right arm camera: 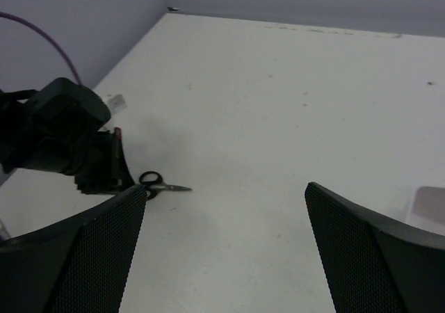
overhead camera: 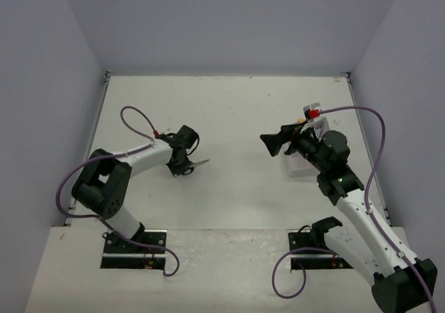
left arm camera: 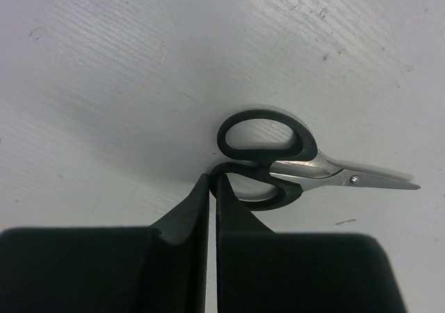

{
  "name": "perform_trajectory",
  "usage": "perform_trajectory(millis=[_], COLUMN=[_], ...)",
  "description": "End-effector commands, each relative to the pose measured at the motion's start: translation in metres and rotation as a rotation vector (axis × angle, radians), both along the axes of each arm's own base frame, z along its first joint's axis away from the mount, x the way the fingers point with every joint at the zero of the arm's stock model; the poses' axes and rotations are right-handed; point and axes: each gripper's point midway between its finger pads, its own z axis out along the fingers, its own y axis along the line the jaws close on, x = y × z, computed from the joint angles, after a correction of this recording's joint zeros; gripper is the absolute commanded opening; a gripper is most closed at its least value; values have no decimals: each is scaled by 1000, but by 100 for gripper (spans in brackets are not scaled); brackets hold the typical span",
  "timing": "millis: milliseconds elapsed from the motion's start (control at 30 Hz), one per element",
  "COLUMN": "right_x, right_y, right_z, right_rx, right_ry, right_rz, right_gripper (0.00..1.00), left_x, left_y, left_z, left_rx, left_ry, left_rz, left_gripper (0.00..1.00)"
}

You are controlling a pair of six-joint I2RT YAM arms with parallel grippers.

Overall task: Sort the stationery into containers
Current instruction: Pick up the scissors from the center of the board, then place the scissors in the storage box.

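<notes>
Your left gripper (left arm camera: 208,182) sits with jaws pressed together at the black handle of the scissors (left arm camera: 278,161), flat on the table's (overhead camera: 243,104) left side, likely to carry them to the tray (overhead camera: 300,167) beside your wide-open right gripper (right arm camera: 226,188).

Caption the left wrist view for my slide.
Left gripper closed on a handle loop of the scissors on the table.

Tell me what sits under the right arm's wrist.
A white tray, showing on both sides of the arm. The right arm covers the middle, so its compartments and contents are partly hidden.
</notes>
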Motion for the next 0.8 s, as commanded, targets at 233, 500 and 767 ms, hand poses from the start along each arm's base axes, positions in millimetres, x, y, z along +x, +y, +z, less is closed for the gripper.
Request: perform_trajectory(millis=[233,500,767], right_x=[-64,-61,-99], right_y=[74,84,95], right_z=[20,2,-21], right_rx=[139,107,47], right_ry=[69,239,345], right_rz=[629,589,628], right_gripper=[99,99,93], left_x=[7,-1,-45], left_y=[-19,-92,-142], left_z=[48,134,195], left_rx=[14,75,-171], left_ry=[-309,-713,-1117], left_rz=[-328,-682,-967], left_gripper=[0,0,0])
